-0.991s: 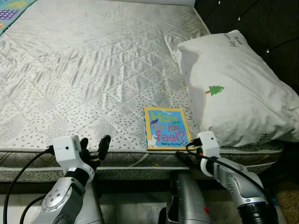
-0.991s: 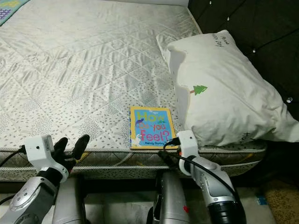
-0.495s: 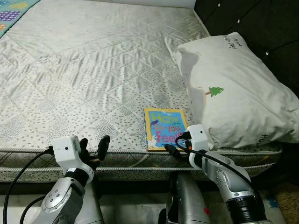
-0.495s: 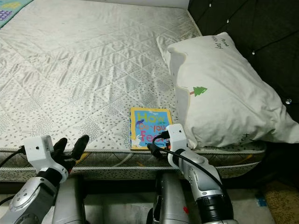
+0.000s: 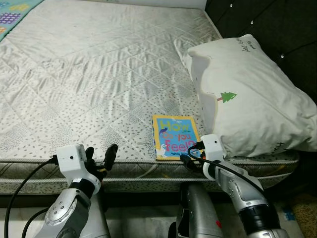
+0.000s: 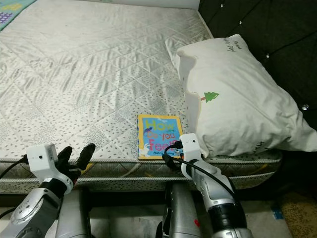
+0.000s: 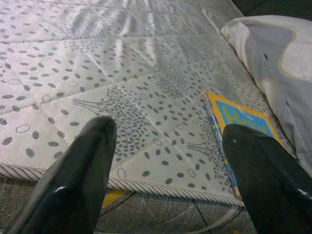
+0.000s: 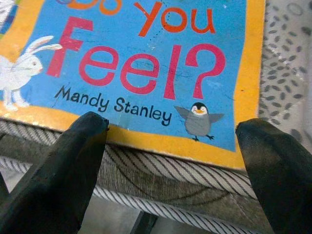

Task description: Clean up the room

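Book (image 5: 176, 136), thin and glossy with a yellow border, lies flat at the front edge of your quilted, speckled mattress (image 5: 99, 74), beside the plump white pillow (image 5: 247, 94). Your right tool (image 8: 170, 161) hangs at the book's near edge, fingers spread wide apart, just short of the piped seam. Your left tool (image 7: 165, 165) hovers at the bed edge well to the left, fingers apart too, broad bare mattress ahead of it.

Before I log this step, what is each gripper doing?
Left gripper: open, empty, at the mattress edge.
Right gripper: open, at the book, not gripping.
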You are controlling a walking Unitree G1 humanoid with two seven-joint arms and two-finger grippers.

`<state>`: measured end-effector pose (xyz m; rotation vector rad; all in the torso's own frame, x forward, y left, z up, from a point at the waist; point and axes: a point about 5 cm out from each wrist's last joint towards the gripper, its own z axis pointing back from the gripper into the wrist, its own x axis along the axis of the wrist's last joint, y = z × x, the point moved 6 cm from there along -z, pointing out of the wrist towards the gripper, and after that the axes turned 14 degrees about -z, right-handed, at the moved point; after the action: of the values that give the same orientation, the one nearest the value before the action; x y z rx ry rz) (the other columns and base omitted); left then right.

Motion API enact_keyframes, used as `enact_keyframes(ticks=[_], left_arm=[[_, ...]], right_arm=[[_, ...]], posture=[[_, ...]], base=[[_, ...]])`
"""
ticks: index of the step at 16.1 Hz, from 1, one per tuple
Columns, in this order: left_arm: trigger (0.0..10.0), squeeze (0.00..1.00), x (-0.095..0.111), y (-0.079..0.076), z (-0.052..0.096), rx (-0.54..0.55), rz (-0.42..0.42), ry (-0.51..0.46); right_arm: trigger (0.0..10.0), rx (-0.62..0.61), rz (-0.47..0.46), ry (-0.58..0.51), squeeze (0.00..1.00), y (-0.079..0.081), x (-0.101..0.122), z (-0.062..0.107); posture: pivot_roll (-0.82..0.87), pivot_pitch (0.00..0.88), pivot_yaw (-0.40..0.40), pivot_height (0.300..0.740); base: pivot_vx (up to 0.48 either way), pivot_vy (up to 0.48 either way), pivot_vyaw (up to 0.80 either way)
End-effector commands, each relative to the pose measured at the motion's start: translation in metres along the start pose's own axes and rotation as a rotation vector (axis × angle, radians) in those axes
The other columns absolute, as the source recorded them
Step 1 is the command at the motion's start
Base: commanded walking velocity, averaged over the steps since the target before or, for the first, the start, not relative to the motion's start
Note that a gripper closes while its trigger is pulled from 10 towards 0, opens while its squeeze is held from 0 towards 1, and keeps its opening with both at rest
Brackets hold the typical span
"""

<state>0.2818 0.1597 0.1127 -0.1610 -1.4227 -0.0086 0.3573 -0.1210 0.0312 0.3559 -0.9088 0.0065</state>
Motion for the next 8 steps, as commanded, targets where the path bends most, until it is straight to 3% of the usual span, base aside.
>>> enact_keyframes(ticks=[1, 5, 8], left_arm=[[10.0, 0.00, -0.0018, -0.0023, -0.0006, -0.012, -0.004, 0.008], [10.0, 0.00, -0.0018, -0.0015, 0.0012, -0.004, -0.003, 0.008], [10.0, 0.00, -0.0026, -0.0009, 0.0017, -0.001, -0.001, 0.011]], right_arm=[[10.0, -0.015, -0.002, -0.001, 0.00, -0.0010, 0.0003, -0.0037], [10.0, -0.012, -0.009, 0.002, 0.00, 0.0025, 0.0008, -0.0102], [10.0, -0.027, -0.003, -0.005, 0.00, -0.0059, 0.0027, -0.0093]], posture=[[0.09, 0.097, -0.086, 0.514], [0.10, 0.099, -0.093, 0.514], [0.10, 0.101, -0.094, 0.514]], base=[[0.000, 0.000, 0.00], [0.000, 0.000, 0.00], [0.000, 0.000, 0.00]])
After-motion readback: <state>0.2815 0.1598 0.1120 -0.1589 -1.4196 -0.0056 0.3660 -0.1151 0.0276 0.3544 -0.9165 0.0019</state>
